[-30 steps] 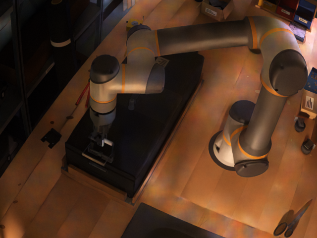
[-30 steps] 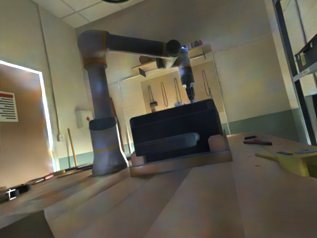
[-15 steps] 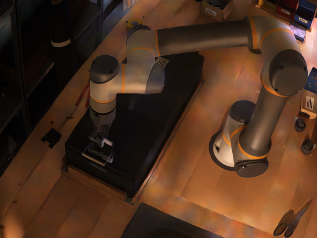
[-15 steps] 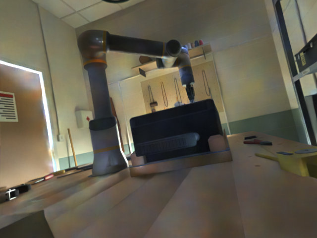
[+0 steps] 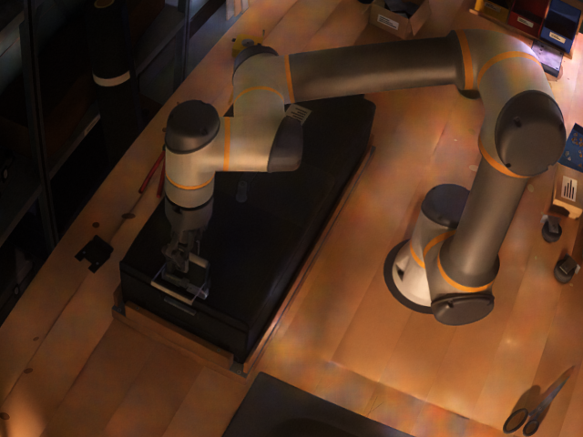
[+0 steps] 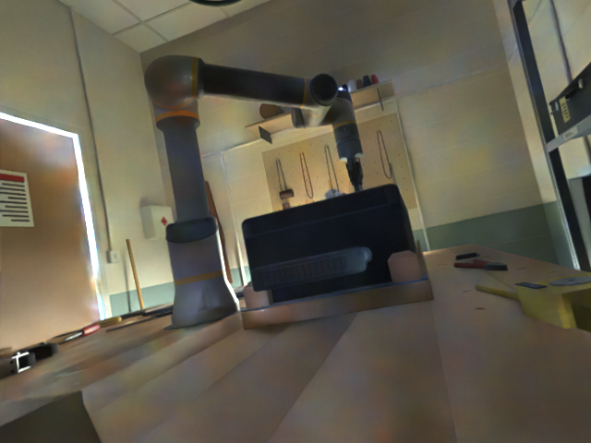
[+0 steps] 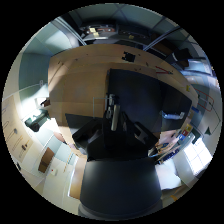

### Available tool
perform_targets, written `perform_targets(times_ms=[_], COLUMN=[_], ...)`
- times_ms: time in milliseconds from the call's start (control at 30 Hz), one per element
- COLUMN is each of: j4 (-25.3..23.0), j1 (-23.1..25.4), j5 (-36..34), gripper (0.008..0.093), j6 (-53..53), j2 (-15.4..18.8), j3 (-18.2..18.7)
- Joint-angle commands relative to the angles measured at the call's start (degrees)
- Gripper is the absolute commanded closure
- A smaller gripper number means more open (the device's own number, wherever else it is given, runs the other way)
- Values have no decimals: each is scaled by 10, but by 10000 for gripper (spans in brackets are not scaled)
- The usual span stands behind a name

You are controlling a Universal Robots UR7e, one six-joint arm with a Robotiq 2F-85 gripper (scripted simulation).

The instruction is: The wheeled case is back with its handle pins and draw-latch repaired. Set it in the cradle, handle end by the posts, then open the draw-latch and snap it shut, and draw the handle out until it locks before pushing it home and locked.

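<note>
My gripper (image 5: 181, 268) (image 6: 355, 183) (image 7: 114, 120) points straight down over the near end of the black wheeled case (image 5: 256, 216) (image 6: 329, 238) (image 7: 136, 97). The case lies flat in the wooden cradle (image 5: 174, 329) (image 6: 334, 300). The pale bar of the draw-latch (image 5: 181, 277) (image 7: 114, 117) sits between my fingers, its thin wire loop lying on the case's top. The end of the flat carry handle shows on the case's top behind my wrist. A dark roller-like bar (image 6: 310, 269) runs across the case's end facing the second side camera. My gripper is open and holds nothing.
The cradle's raised blocks (image 6: 406, 264) stand at the case's far end. A black bracket (image 5: 94, 253) (image 7: 128, 56) lies on the bench left of the case, a dark tray (image 5: 301, 414) in front. Red-handled cutters (image 5: 153, 171) lie by the bench edge. Scissors (image 5: 537, 404) lie far right.
</note>
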Motion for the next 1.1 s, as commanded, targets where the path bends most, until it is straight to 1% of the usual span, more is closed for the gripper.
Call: perform_targets(times_ms=[0,200,600,900,1067], j4=[0,15,78,90,115], j1=[0,0,0,0,0], j5=[0,0,0,0,0], gripper=[634,634,634,634,634], j6=[0,0,0,0,0], j2=[0,-3,-12,-13,-15], j3=[-1,-12,-66,-78,-102])
